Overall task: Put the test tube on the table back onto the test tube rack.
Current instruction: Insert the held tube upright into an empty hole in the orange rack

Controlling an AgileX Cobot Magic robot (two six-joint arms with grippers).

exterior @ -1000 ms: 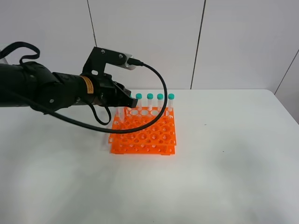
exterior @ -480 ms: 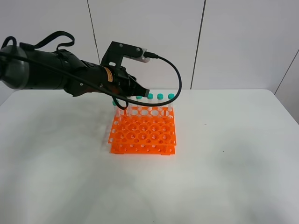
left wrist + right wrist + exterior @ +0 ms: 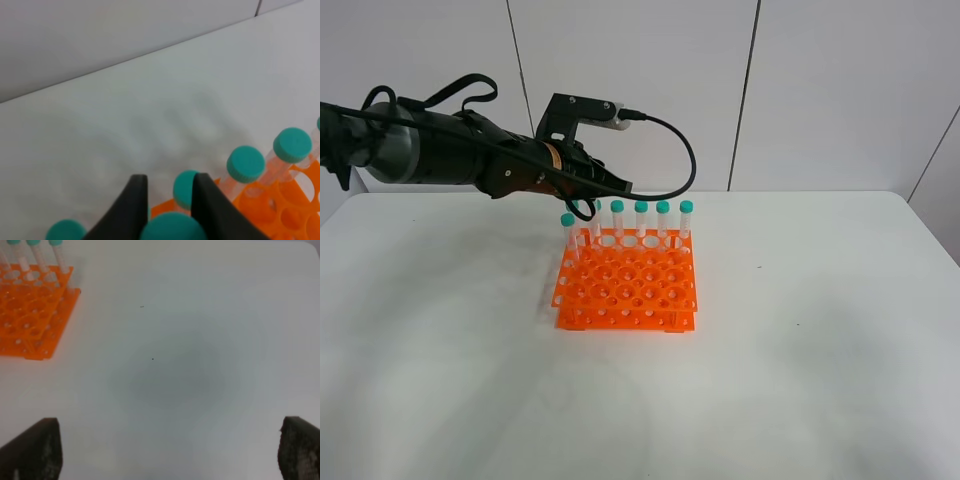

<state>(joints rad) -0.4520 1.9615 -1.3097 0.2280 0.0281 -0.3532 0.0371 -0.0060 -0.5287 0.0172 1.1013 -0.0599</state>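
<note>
Left claw: my left gripper point(image 3: 617, 187) hangs above the back-left corner of the test tube rack point(image 3: 640, 300), higher than the caps. Its jaws are drawn narrow, with only a slim gap between the black fingers point(image 3: 131, 205).
Left wrist view: a blurred teal cap point(image 3: 172, 229) shows low between the two fingers. It is the test tube in my grip, not a tube standing underneath.
Test tube: the test tube point(image 3: 568, 232) is held by its cap in my left gripper, above the back-left part of the rack.
Other tubes: five other tubes point(image 3: 663, 215) with the same teal caps stand upright along the back row.
Rack: orange, two tiers, resting flat on the white table point(image 3: 820, 380).
Right claw: my right gripper point(image 3: 170, 422) is spread wide. In its wrist view I see only white tabletop between the fingers, and the rack is well apart from it.
Cable: a black cable point(image 3: 688, 165) loops from the left wrist above the back row.
</note>
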